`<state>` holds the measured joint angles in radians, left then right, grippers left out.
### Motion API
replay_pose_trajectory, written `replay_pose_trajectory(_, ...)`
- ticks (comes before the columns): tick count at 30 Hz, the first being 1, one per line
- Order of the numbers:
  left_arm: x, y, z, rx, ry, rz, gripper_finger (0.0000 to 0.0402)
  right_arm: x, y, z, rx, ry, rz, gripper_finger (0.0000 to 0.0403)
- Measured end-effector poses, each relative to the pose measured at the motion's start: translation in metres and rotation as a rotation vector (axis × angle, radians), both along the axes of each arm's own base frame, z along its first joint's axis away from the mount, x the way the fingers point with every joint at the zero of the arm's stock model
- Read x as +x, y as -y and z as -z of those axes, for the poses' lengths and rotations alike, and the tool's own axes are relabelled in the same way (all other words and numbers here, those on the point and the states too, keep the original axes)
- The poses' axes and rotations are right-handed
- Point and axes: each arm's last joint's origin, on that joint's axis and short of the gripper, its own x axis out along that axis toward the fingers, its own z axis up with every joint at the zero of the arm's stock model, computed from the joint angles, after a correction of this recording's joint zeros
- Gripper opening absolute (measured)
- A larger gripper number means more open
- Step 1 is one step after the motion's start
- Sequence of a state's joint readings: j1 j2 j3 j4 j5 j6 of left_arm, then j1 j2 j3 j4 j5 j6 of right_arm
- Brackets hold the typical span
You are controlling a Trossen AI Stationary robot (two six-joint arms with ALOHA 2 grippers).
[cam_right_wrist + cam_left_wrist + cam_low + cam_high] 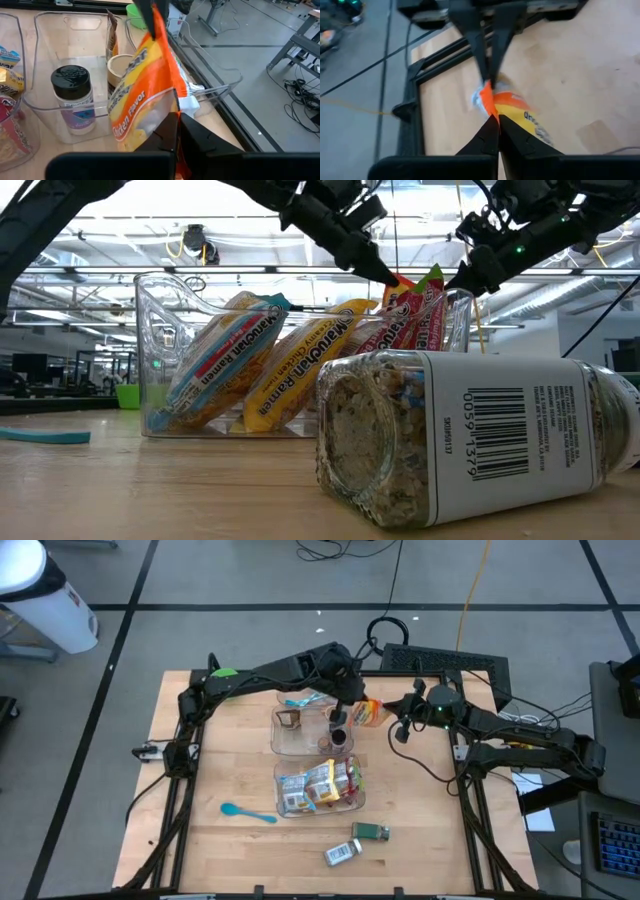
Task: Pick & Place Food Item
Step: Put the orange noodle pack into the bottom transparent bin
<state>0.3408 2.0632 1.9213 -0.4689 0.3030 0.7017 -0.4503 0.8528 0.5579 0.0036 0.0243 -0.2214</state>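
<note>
An orange and yellow packet [368, 713] marked "Chicken Flavor" [145, 85] hangs in the air just right of the far clear bin [300, 730]. Both grippers are shut on it from opposite ends. My left gripper [352, 705] reaches over the far bin from the left; my right gripper [393, 718] comes from the right. The near clear bin [318, 787] holds several noodle packets. My left gripper pinches the packet's orange crimped end [490, 102] between its two fingers, slanting down from the table's left. The packet is clear of the table and stretches away toward the other gripper. My right gripper pinches the opposite orange edge [176, 97] between its two fingers, nearly level, from the table's right. The packet stands tilted above its fingers, its other end under the left fingers [150, 12], clear of the bin and the table.
The far bin holds a black-capped spice bottle [72, 97] and a paper cup [120, 70]. A blue spoon [246, 812], a spice jar lying on its side [343, 853] and a small green-topped container [371, 832] lie near the front edge. A keyboard [445, 662] sits at the far right.
</note>
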Motion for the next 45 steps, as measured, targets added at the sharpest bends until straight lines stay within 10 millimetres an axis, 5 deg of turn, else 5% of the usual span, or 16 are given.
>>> replay_pose_trajectory(12, 0.002, 0.015, -0.001, 0.078, -0.057, -0.137, 0.0060, 0.001, 0.000, -0.001, -0.026, 0.001, -0.009, 0.0000)
replay_pose_trajectory(29, -0.005, 0.036, -0.046, 0.024, 0.027, -0.143, 0.0206, 0.004, -0.001, -0.008, -0.037, 0.081, -0.091, 0.0000)
replay_pose_trajectory(45, 0.002, 0.036, -0.041, -0.047, 0.059, -0.087, 0.0214, 0.011, -0.001, -0.050, -0.146, 0.176, -0.162, 0.0000)
